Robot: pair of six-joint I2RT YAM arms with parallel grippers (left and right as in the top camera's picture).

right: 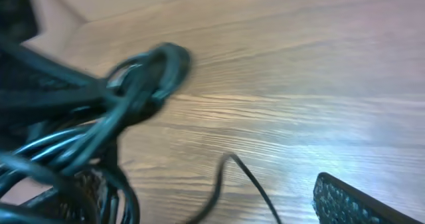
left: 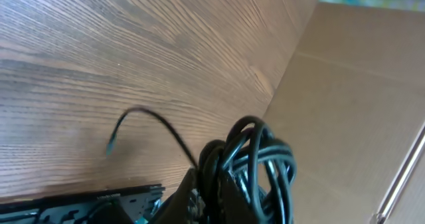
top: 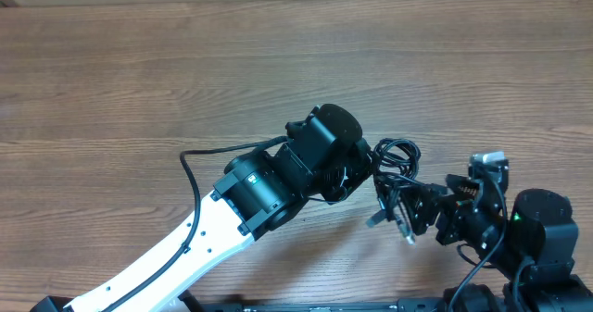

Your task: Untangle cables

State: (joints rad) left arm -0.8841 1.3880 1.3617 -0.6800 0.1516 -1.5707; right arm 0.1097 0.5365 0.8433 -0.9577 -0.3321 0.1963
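l end effector point(left: 209, 194) holds bundled cables point(left: 259, 151).

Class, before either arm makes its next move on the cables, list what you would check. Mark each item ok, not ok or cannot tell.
1. Cables in view: ok, bundled between the two hands.
2. Left hand gripping the bundle: cannot tell. The bundle rises from its fingers, but the jaws are hidden.
3. Right hand ready to take a strand: ok, its pads stand wide apart in the wrist view.
4. Cables untangled: not ok, the loops are wound together.
5. Loose strand to pull on: ok, one runs clear of the bundle.
6. Right wrist view sharp: not ok, the cables there are blurred.
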